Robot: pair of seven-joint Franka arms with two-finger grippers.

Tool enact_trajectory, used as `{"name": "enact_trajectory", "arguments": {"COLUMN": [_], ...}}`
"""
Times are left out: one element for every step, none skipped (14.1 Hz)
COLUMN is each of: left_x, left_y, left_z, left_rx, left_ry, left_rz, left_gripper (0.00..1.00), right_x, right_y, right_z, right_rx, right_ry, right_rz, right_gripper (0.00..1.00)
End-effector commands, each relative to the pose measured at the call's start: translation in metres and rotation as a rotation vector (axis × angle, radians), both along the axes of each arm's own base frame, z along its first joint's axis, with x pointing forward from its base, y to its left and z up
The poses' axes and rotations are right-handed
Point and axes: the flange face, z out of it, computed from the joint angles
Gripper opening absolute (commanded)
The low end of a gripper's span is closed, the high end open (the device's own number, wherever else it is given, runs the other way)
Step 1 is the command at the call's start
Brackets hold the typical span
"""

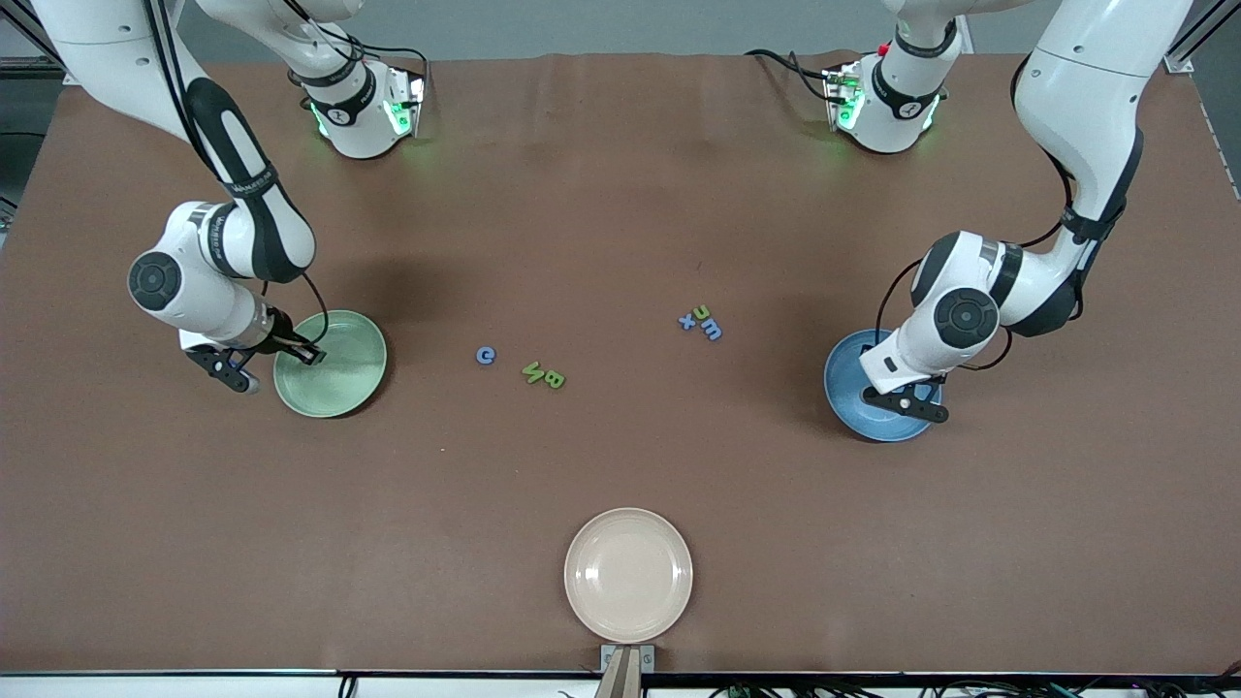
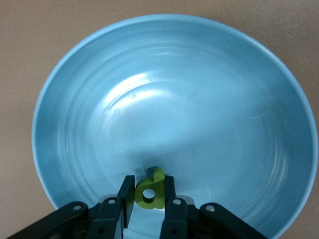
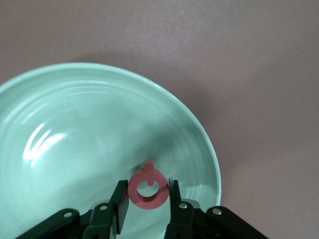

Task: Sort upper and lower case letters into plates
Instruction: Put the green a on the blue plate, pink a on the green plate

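My left gripper [image 2: 148, 185] is shut on a green lower-case "d" [image 2: 151, 195] just above the inside of the blue plate [image 2: 174, 99], near its rim. In the front view that gripper [image 1: 884, 376] hangs over the blue plate [image 1: 853, 407] toward the left arm's end of the table. My right gripper [image 3: 147, 186] is shut on a red "Q" [image 3: 144, 200] low over the mint green plate [image 3: 89, 129]. The front view shows this gripper [image 1: 308, 354] over the mint plate [image 1: 344, 383]. Both plates hold nothing else.
Loose letters lie mid-table: a blue one [image 1: 486, 356], a green "N" [image 1: 532, 371] and green "B" [image 1: 554, 379], then a blue "x" [image 1: 687, 321], a green letter [image 1: 703, 312] and a blue "m" [image 1: 714, 331]. A cream plate [image 1: 628, 574] sits nearest the front camera.
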Motion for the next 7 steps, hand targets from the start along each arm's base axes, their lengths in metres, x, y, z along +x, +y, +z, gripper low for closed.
{"name": "enact_trajectory", "arguments": {"left_x": [0.004, 0.006, 0.010, 0.011, 0.012, 0.012, 0.010], "left_y": [-0.002, -0.013, -0.022, -0.032, -0.046, -0.058, -0.079], "left_z": [0.020, 0.027, 0.036, 0.044, 0.056, 0.063, 0.072], "left_rx": [0.005, 0.002, 0.008, 0.020, 0.034, 0.045, 0.038], "left_ry": [-0.035, -0.039, -0.031, -0.012, 0.009, 0.013, 0.000], "left_rz": [-0.021, -0.025, -0.025, -0.017, 0.020, 0.083, 0.173], "left_gripper": [0.96, 1.00, 1.00, 1.00, 1.00, 1.00, 1.00], "right_x": [-0.001, 0.002, 0.005, 0.009, 0.015, 0.021, 0.029], "right_y": [0.000, 0.000, 0.001, 0.003, 0.008, 0.012, 0.027], "right_z": [0.000, 0.003, 0.006, 0.012, 0.021, 0.031, 0.043], "right_rx": [0.001, 0.001, 0.003, 0.004, 0.011, 0.016, 0.014], "right_ry": [-0.004, -0.007, -0.011, -0.012, 0.000, 0.013, 0.020], "right_rz": [0.014, 0.015, 0.015, 0.008, 0.003, -0.023, -0.062], "right_gripper": [1.00, 1.00, 1.00, 1.00, 1.00, 1.00, 1.00]}}
